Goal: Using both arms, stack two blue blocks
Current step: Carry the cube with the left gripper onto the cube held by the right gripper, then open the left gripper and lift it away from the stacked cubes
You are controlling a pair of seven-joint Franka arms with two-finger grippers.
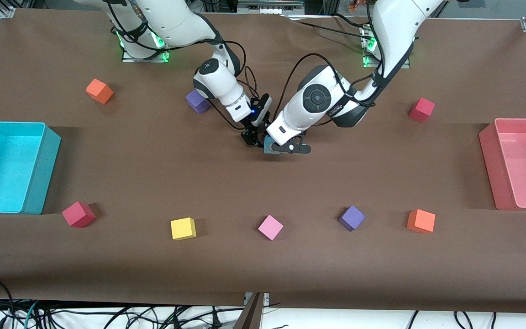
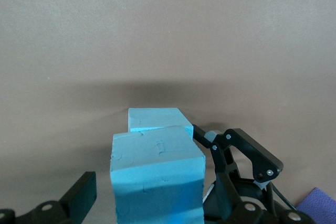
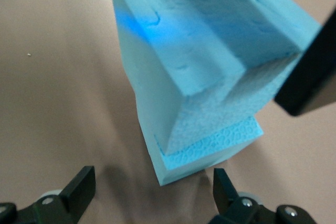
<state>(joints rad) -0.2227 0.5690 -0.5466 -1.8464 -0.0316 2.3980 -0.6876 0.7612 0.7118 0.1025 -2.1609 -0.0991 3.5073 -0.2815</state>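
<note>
The two blue blocks are stacked at the table's middle, the upper one [image 2: 157, 177] sitting a little askew on the lower one [image 2: 155, 120]. From the front only a sliver of blue [image 1: 270, 148] shows under the arms. My left gripper [image 2: 157, 195] [image 1: 290, 148] stands open around the upper block, and a gap shows between one finger [image 2: 79, 195] and the foam. My right gripper [image 3: 152, 187] [image 1: 254, 137] is open right beside the stack, low by the lower block [image 3: 210, 153], with nothing between its fingers. The left gripper's finger [image 3: 310, 77] shows beside the upper block [image 3: 210, 35].
A cyan bin [image 1: 44, 173] stands at the right arm's end, a pink bin [image 1: 489, 160] at the left arm's end. Nearer the front camera lie red [image 1: 78, 214], yellow [image 1: 183, 228], pink [image 1: 270, 227], purple [image 1: 351, 217] and orange [image 1: 421, 221] cubes. Orange [image 1: 99, 90], purple [image 1: 197, 101] and red [image 1: 421, 109] cubes lie nearer the bases.
</note>
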